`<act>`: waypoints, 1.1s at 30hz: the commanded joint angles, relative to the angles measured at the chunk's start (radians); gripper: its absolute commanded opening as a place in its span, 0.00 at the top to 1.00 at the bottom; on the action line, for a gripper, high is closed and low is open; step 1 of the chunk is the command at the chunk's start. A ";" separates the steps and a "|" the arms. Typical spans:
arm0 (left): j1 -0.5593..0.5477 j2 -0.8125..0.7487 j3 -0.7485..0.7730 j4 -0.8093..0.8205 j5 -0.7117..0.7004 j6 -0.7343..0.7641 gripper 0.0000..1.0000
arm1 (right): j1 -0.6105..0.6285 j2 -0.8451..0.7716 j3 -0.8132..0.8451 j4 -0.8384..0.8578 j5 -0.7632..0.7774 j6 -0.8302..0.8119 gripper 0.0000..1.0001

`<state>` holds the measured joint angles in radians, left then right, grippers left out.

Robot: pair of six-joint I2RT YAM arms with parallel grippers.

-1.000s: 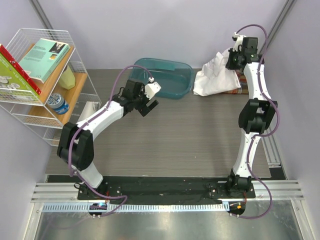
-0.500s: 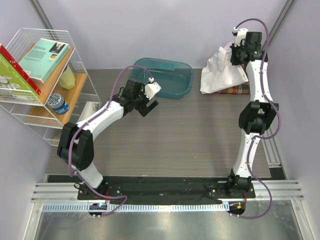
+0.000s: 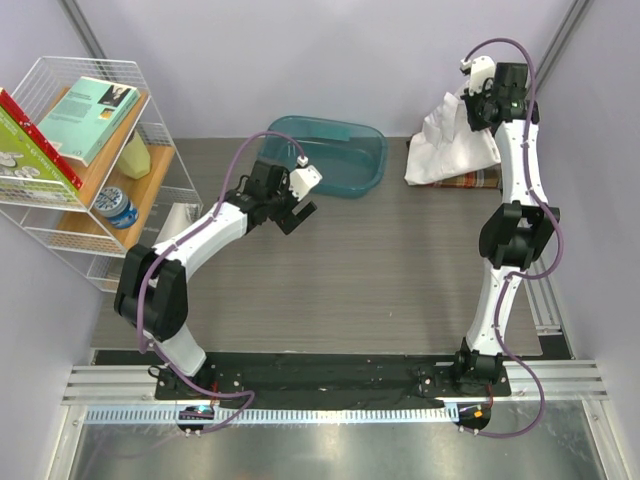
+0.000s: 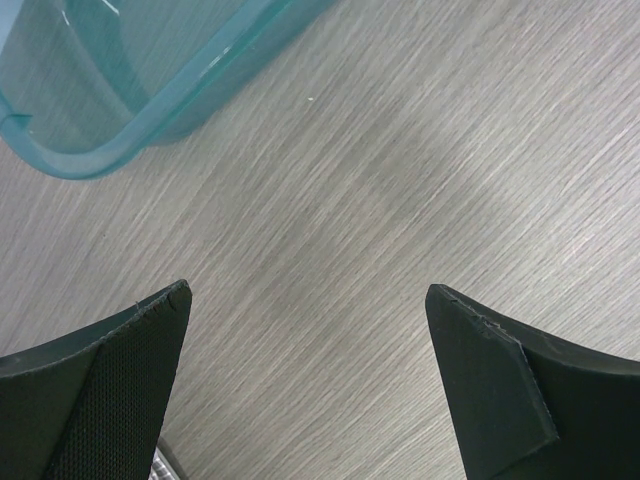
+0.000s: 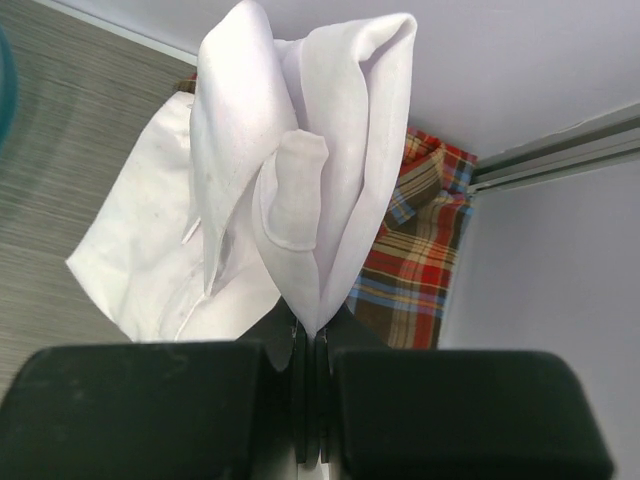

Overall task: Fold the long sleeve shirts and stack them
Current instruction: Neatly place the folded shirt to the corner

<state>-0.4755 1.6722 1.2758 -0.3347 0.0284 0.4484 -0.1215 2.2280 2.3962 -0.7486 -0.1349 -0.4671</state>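
At the far right corner of the table (image 3: pixel 350 280), your right gripper (image 5: pixel 310 345) is clamped tight on a pinch of the white shirt (image 5: pixel 300 150), with the cloth caught between jaws that are pressed together. The shirt hangs bunched from that grip. Its top is raised off the surface and its lower part is spread on the table. Beneath and behind it lies the plaid shirt (image 5: pixel 420 250), collar showing, close against the right-hand rail, with the white cloth overlapping its left part.

Both shirts are outside the teal tub (image 3: pixel 330 122), which stands to their left near the far edge.

Your left gripper (image 4: pixel 310 330) hovers over bare table just beside the tub's rim. Its jaws are spread wide and hold nothing, and it is well apart from both shirts.

On the far left, the wire rack (image 3: pixel 95 62) carries books (image 3: pixel 90 115) on its upper tier. Its wooden shelf below holds a yellowish bottle (image 3: pixel 135 158) and a blue-labelled can (image 3: pixel 118 208).
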 commanded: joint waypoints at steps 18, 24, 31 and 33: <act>0.003 -0.043 -0.035 -0.050 0.028 -0.031 0.00 | -0.121 0.101 -0.115 0.359 -0.107 -0.254 0.99; 0.003 -0.029 -0.026 -0.063 0.034 -0.040 0.00 | -0.142 0.150 -0.126 0.422 -0.109 -0.292 0.99; 0.005 -0.020 -0.026 -0.073 0.034 -0.062 0.00 | -0.171 0.186 -0.190 0.560 -0.022 -0.354 0.34; 0.009 -0.017 -0.018 -0.093 0.039 -0.076 0.00 | -0.187 0.197 -0.161 0.601 0.011 -0.347 0.23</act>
<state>-0.4755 1.6722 1.2446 -0.4038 0.0425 0.4095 -0.2871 2.4115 2.2082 -0.3126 -0.1795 -0.7845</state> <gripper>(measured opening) 0.996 0.682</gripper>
